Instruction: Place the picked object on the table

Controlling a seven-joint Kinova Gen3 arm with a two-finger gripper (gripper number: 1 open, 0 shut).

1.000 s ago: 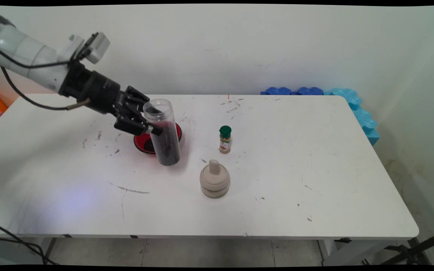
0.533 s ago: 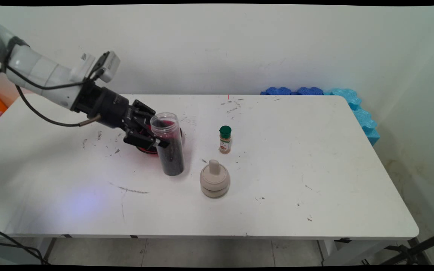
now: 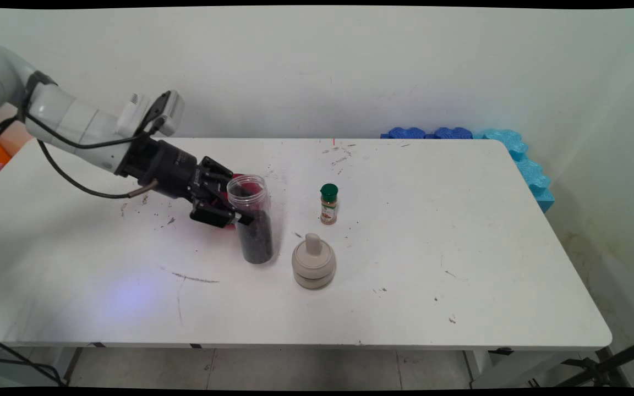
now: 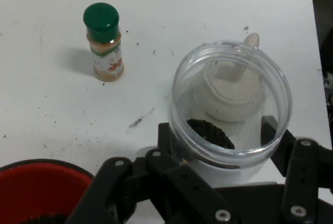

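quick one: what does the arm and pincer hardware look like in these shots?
White rounded arm links ending in a black cylindrical wrist. Black two-finger pincer with exposed linkage bars and silver pivot screws. A small white-and-black camera module sits on top of the wrist. Black cables loop along and below the arm.

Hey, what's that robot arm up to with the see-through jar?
The arm's black gripper is shut on a clear open jar partly filled with dark grains, holding it just in front of a red bowl on the white table. Over the last second it has carried the jar downward and toward the table's near side. A green-capped spice bottle and a beige lidded pot stand close by, untouched.
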